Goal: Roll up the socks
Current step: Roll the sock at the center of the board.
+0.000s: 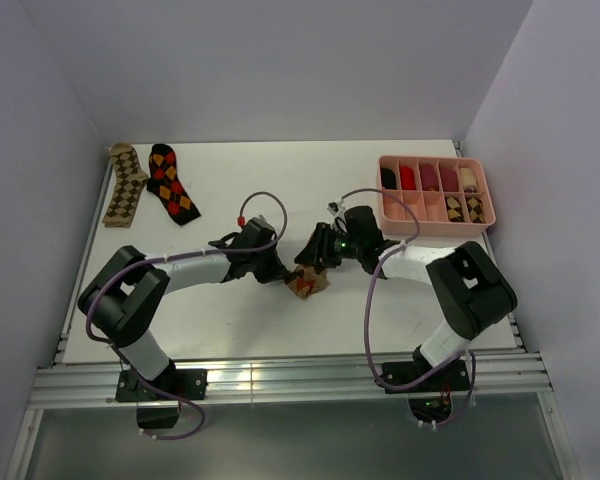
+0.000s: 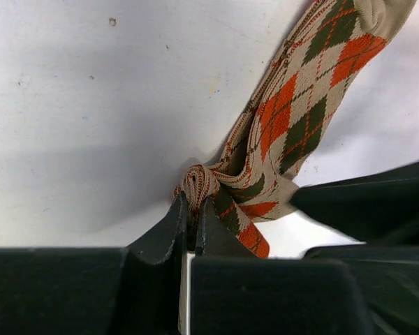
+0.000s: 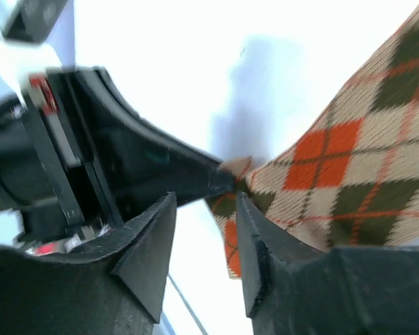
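Note:
A beige-brown-orange argyle sock (image 1: 307, 284) lies crumpled in the middle of the table between the two arms. My left gripper (image 2: 192, 204) is shut on a bunched end of this sock (image 2: 293, 118), and the rest of the fabric stretches away up and to the right. My right gripper (image 3: 206, 202) stands open right beside the same spot, with the sock's edge reaching into the gap between its fingers. Two more argyle socks lie flat at the far left: a tan-brown one (image 1: 125, 185) and a black-red-orange one (image 1: 173, 183).
A pink divided tray (image 1: 435, 212) at the far right holds plain rolled socks and two argyle rolls. Both arms meet at the table's middle, with the left gripper (image 1: 280, 275) and the right gripper (image 1: 315, 262) nearly touching. White walls enclose the table.

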Tool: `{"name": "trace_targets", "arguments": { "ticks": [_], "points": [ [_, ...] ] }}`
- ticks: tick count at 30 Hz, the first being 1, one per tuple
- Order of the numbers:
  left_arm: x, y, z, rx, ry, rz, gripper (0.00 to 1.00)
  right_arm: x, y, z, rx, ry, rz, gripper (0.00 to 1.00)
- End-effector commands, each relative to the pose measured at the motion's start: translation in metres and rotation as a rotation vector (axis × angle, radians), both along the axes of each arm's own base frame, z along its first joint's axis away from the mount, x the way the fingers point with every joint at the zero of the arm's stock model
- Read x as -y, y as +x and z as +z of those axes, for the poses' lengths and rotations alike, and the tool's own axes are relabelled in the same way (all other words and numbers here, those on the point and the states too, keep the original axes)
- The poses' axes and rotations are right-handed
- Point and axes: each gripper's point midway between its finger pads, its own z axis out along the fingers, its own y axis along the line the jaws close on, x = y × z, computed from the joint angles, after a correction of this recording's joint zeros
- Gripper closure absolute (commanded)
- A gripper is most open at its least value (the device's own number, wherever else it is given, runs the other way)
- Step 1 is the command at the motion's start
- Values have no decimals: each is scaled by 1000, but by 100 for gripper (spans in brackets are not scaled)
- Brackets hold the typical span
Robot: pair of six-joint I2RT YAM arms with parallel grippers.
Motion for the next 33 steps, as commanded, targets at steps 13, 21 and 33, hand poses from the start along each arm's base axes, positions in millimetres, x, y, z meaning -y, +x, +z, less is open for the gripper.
{"name": "trace_targets", "arguments": {
  "ticks": [13,21,33],
  "points": [
    [8,1,3,14,66,-135,99,37,70,-58,-36,-350,-214,67],
    [3,-11,-5,-33,135,-262,99,47,108,-60,-36,-391,-253,64],
    [4,-4,-20,-71,211,-301,99,39,78,13,263,-334,-130,58]
  ]
}}
